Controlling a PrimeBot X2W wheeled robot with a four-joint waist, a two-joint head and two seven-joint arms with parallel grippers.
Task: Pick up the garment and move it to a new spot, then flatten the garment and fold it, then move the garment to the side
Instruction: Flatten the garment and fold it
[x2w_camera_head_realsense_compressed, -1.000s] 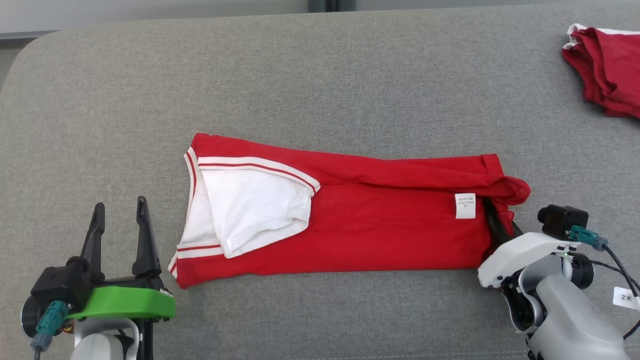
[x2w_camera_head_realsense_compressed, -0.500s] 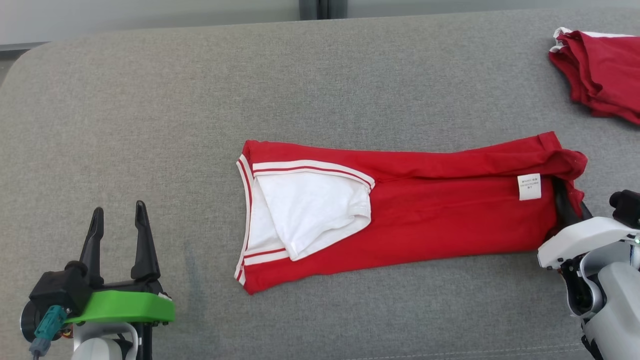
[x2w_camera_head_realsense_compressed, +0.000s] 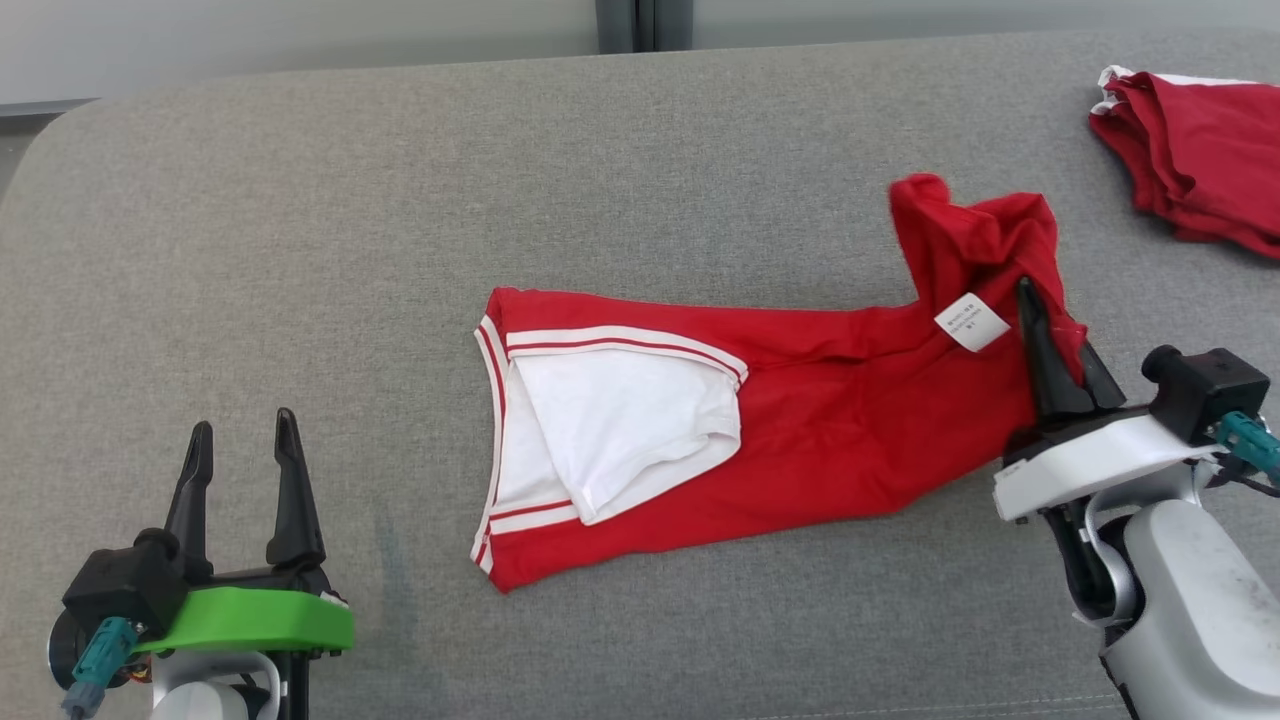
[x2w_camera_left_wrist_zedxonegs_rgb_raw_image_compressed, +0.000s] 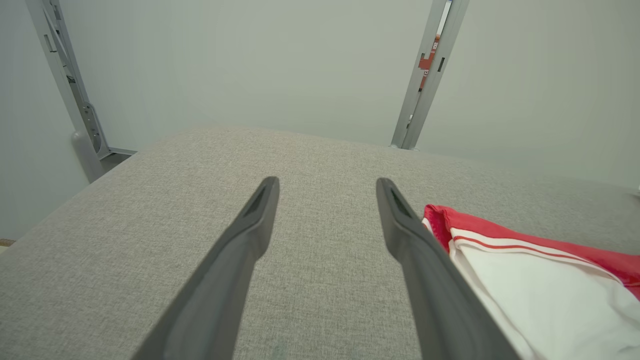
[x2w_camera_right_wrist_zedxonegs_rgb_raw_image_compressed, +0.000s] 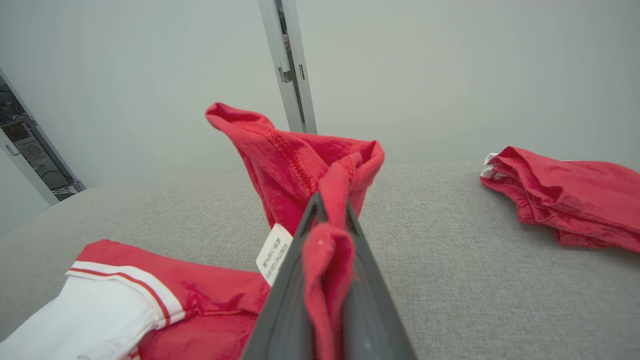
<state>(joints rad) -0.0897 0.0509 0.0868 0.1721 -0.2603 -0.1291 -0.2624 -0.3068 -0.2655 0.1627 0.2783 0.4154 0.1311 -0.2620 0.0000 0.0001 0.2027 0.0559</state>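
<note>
**Item:** garment (x2w_camera_head_realsense_compressed: 800, 440), red knit with white striped trim and a white inner panel (x2w_camera_head_realsense_compressed: 620, 420).
**Location:** mid-counter (x2w_camera_head_realsense_compressed: 300, 200), on the grey woven covering.
**Change:** half a second ago its right end lay flat. Now that end stands raised and bunched, and the left end is unmoved.
**Your right gripper** (x2w_camera_head_realsense_compressed: 1050, 320): fingers clenched on the raised end. The right wrist view shows you cloth pinched between them, with the label (x2w_camera_right_wrist_zedxonegs_rgb_raw_image_compressed: 274, 252) hanging beside.
**Your left gripper** (x2w_camera_head_realsense_compressed: 244, 420): fingers spread, empty, apart from the garment.
**Also:** second red pile (x2w_camera_head_realsense_compressed: 1190, 150), far right.
</note>
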